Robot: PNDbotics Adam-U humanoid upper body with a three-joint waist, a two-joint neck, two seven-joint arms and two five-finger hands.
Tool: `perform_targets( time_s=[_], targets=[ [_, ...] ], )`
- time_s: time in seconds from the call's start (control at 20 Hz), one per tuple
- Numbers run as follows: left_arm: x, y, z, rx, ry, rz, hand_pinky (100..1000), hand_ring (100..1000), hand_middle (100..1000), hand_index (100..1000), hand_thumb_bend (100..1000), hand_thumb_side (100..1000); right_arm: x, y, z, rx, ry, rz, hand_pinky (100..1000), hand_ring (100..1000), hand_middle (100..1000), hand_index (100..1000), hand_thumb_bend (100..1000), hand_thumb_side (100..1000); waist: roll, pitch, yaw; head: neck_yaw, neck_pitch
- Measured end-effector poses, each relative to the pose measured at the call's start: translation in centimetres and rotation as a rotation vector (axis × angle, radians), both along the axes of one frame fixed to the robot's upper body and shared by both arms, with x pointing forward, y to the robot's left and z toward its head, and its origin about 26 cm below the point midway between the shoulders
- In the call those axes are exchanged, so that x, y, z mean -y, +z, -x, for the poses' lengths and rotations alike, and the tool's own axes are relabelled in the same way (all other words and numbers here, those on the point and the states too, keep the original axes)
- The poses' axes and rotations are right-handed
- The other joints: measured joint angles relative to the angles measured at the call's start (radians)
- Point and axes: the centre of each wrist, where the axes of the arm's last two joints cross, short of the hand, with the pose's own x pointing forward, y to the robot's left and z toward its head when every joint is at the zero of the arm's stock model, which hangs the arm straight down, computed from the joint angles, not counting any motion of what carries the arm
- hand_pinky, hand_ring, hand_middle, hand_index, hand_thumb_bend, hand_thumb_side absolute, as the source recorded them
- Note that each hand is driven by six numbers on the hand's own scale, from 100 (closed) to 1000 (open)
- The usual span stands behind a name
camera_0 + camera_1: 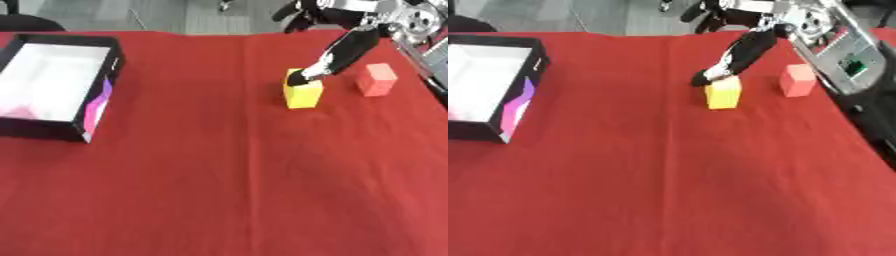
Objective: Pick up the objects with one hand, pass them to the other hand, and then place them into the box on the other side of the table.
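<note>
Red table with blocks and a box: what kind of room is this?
Probably a robot test lab: a red-covered table holds a yellow block, a red block and a box, and the right hand reaches down toward the yellow one.

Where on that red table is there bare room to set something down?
The wide red cloth between the box on the left and the yellow block is bare, as is the whole near half. It is crowded far right, where the right hand hovers over the yellow block beside the red block.

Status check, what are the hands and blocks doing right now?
Right hand above the yellow block, not gripping it. Left hand out of view. Red block beside it, untouched. Box far left, path open.
</note>
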Motion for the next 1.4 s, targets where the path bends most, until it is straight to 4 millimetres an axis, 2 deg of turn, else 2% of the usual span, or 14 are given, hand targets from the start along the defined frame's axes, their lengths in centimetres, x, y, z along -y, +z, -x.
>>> perform_targets(
  time_s=[0.3,0.6,0.85,1.0,1.15,1.4],
  targets=[
    [0.2,-0.1,0.1,-0.001,-0.014,0.029,737,699,758,786,404,635,1.8,0.1,-1.8,-0.007,-0.045,0.144,924,882,913,900,647,215,0.0,0.018,0.023,-0.025,0.0],
    [0.3,-0.3,0.2,-0.011,-0.007,0.036,736,697,755,786,398,640,3.1,-0.3,-2.6,-0.012,-0.088,0.232,928,886,911,906,657,212,0.0,0.02,0.029,-0.037,0.0],
    [0.4,-0.4,0.2,-0.019,-0.005,0.042,735,694,752,782,395,642,3.6,-0.7,-3.0,0.015,-0.125,0.275,930,888,904,903,653,198,0.0,0.022,0.032,-0.04,0.0],
    [0.4,-0.5,0.2,-0.02,-0.004,0.044,735,692,749,780,397,640,4.0,-1.1,-3.3,0.032,-0.151,0.308,930,888,902,902,657,221,0.0,0.024,0.034,-0.044,0.0],
    [0.4,-0.4,0.2,-0.016,-0.003,0.046,735,692,749,779,388,638,4.2,-1.9,-3.6,0.033,-0.17,0.329,931,889,902,902,669,203,0.0,0.029,0.037,-0.049,0.0],
    [0.6,-0.4,0.3,-0.013,-0.006,0.056,735,691,748,777,395,641,4.4,-3.0,-4.2,0.02,-0.189,0.351,929,887,899,902,658,228,0.0,0.037,0.044,-0.053,0.0]
  ],
)
